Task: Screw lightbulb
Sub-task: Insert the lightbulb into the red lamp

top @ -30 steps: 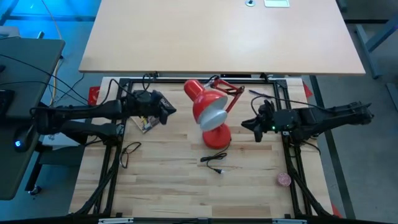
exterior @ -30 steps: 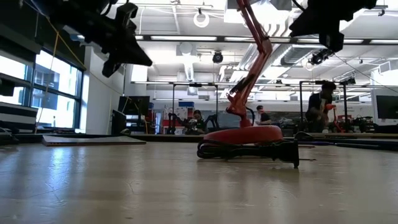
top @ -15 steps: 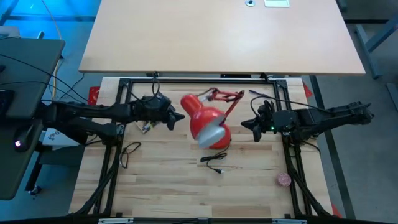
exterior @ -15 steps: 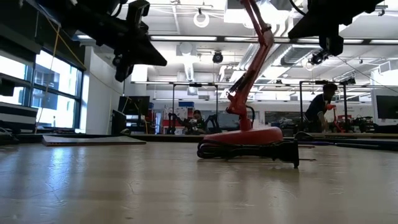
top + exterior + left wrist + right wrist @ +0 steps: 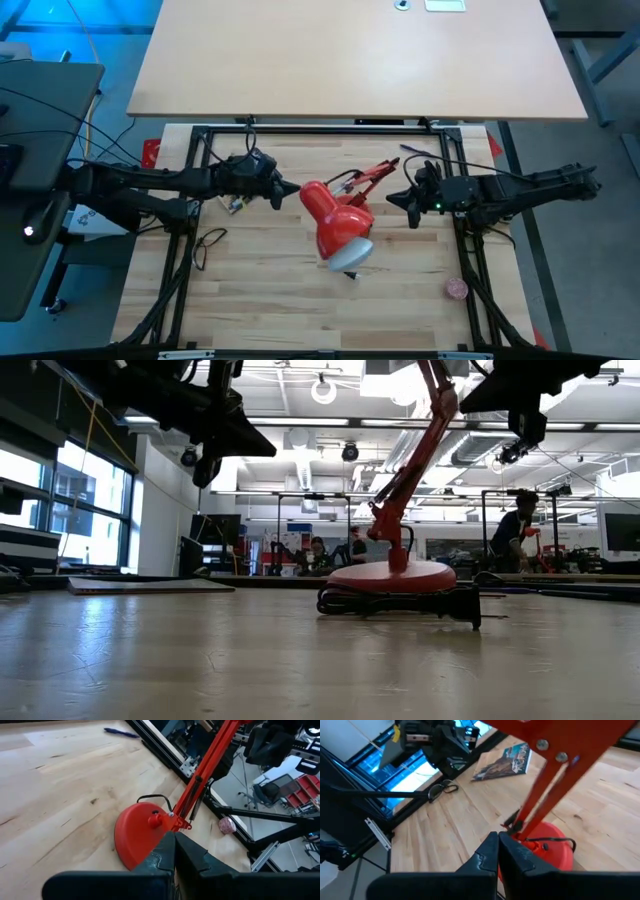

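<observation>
high view: red lamp (image 5: 338,232) between closed pincers; no legible writing.

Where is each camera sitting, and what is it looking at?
High view: above the table, looking straight down; both arms, red lamp.
Low view: at tabletop height, looking across; lamp base, arms overhead.
Left wrist view: on the left arm, past the shut left gripper at the lamp base.
Right wrist view: on the right arm, past the shut right gripper; left arm beyond.
All views share the lamp.

Even overhead light, blue glow at the high view's left edge, ceiling lamps (image 5: 322,390) glaring, foreground tabletop (image 5: 200,660) blurred.
</observation>
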Motion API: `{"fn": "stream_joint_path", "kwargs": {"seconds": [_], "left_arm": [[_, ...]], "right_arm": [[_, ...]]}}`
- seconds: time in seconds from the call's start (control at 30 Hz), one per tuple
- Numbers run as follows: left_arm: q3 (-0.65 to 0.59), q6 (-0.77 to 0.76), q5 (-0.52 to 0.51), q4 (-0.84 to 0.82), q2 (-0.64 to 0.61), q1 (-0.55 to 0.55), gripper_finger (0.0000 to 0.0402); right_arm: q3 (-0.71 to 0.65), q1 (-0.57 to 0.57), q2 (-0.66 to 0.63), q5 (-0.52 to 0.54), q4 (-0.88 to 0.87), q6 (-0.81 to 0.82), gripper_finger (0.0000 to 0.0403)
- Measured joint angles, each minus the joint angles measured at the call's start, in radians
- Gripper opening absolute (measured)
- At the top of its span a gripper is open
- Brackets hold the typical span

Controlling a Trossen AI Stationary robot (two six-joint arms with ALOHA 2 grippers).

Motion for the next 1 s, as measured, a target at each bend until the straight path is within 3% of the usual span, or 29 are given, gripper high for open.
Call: {"fn": "stream_joint_path", "kwargs": {"seconds": [0.47, 0.6, 0.8, 1.0], "left_arm": [[0.0, 0.001, 0.006, -0.002, 0.0, 0.0, 0.0], [0.0, 0.034, 0.079, -0.048, -0.025, 0.009, 0.0], [0.0, 0.061, 0.096, -0.212, -0.218, 0.033, 0.0], [0.0, 0.092, -0.044, -0.313, -0.519, 0.063, 0.0]], "right_arm": [[0.0, 0.0, 0.0, 0.015, 0.009, -0.006, 0.0], [0.007, 0.0, -0.016, -0.01, -0.01, -0.01, 0.0], [0.104, 0.005, -0.078, 0.019, -0.131, -0.048, 0.0], [0.262, 0.005, -0.143, 0.111, -0.309, -0.098, 0.0]]}}
